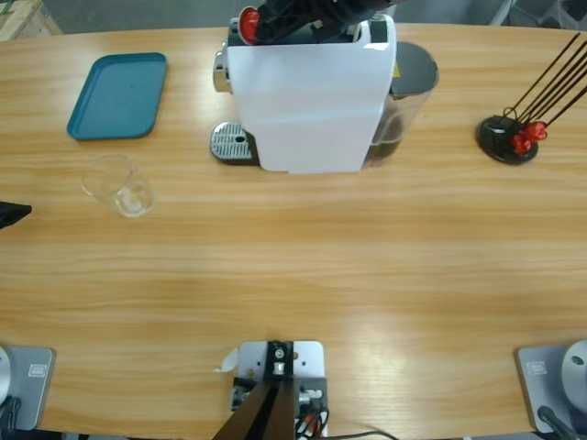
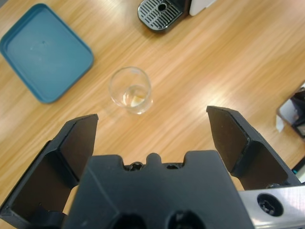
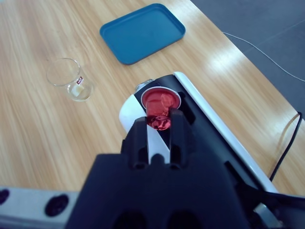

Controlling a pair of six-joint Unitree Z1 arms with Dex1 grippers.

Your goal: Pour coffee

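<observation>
The left gripper point(image 2: 152, 138) fills the bottom of its wrist view, jaws spread wide with nothing between them, hanging above the table point(image 2: 228, 62). Just beyond the jaws stands the glass point(image 2: 130, 89), upright, clear, with no dark coffee visible in it, only a faint pale glint at the bottom. Past the glass lie the tray point(image 2: 44, 51), blue and bare, and the machine's drip grate point(image 2: 157, 10) at the top edge.

The right wrist view shows what the others hide: the right gripper point(image 3: 159, 125) is closed on a red capsule point(image 3: 159, 106), held at the opening in the machine's point(image 3: 190, 119) black top. The glass point(image 3: 69, 78) and tray point(image 3: 142, 32) sit on the table beyond it.

From above, the machine point(image 1: 307, 101) is a white block at the table's far middle, the black gripper point(image 1: 293, 20) over its top with the capsule point(image 1: 249, 20) a red dot at the left end. The grate point(image 1: 231, 142) juts out on its left; the glass point(image 1: 117, 185) stands well apart from it, near the tray point(image 1: 119, 94). Only a black tip point(image 1: 13, 214) of the left gripper shows at the left edge. Only this view shows the capsule rack point(image 1: 509, 137) at the right.
</observation>
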